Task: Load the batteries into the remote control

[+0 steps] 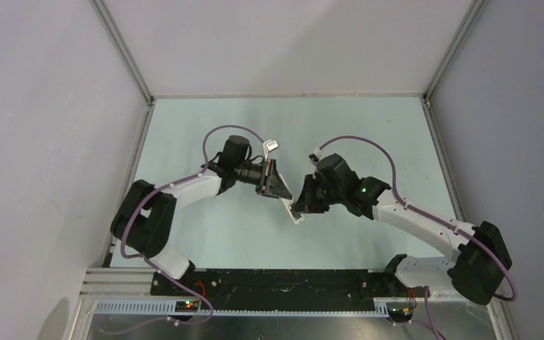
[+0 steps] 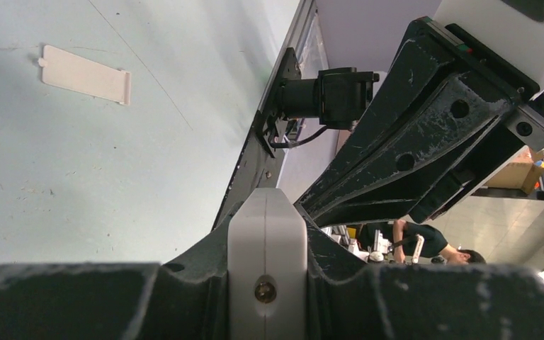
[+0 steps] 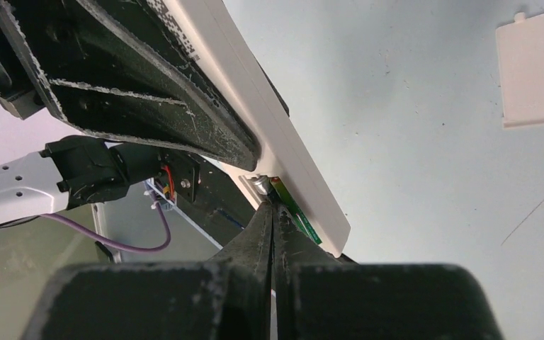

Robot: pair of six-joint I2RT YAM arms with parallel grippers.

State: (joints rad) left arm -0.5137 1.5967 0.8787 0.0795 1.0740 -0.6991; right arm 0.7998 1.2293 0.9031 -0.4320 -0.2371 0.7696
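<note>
The remote control [image 1: 292, 207] is a slim white bar held tilted above the table, with my left gripper [image 1: 276, 185] shut on its upper part. In the left wrist view its white end with a screw [image 2: 267, 255] sits clamped between my two fingers. In the right wrist view the remote [image 3: 290, 152] runs diagonally, and a green battery [image 3: 296, 214] lies in its recessed bay. My right gripper [image 3: 273, 207] is shut with nothing between its fingers. Its tips touch the bay at the green battery's metal end. No other battery shows.
A loose white battery cover [image 2: 85, 74] lies flat on the pale green table [image 1: 368, 127], also seen in the right wrist view as the cover [image 3: 528, 71]. Grey enclosure walls stand on three sides, and a black rail [image 1: 283, 283] runs along the near edge.
</note>
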